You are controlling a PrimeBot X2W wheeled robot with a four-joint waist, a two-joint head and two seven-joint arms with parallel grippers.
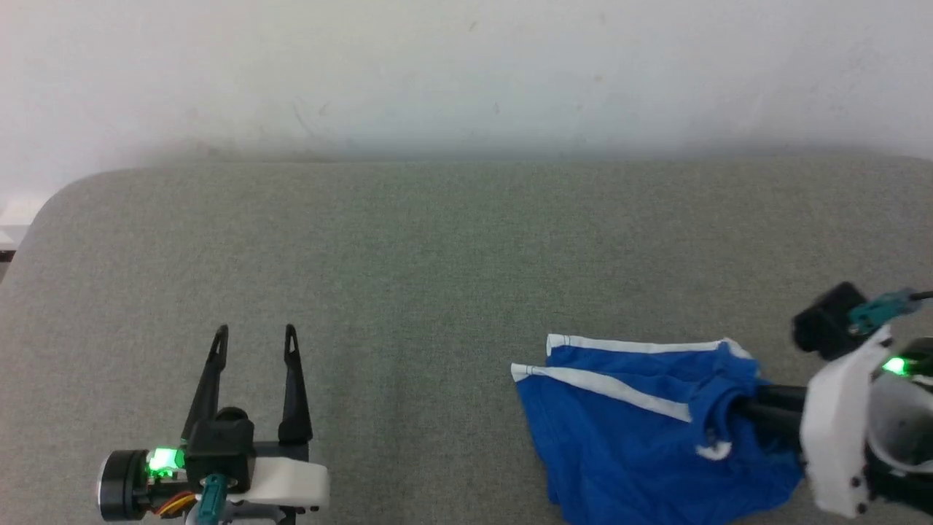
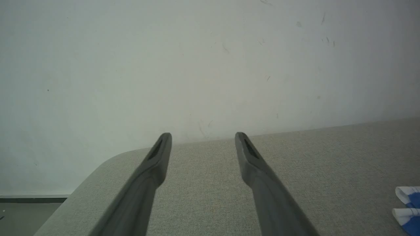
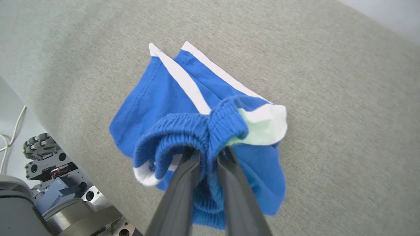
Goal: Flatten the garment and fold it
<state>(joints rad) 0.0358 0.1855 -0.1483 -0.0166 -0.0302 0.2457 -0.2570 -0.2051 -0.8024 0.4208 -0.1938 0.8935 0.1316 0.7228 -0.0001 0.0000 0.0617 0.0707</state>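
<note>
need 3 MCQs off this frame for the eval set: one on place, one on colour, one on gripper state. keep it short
1. Where does the garment lie in the head view?
A. lower right of the grey surface
B. at the far edge, against the wall
C. on the floor

2. What colour are its trim bands?
A. yellow
B. white
C. red

3. What is the right gripper doing?
A. open over bare surface
B. shut on nothing
C. shut on the garment's waistband

Key:
1 A: the blue cloth sits at the near right of the surface.
2 B: white stripes edge the legs.
3 C: blue elastic is pinched between the two dark fingers.
</note>
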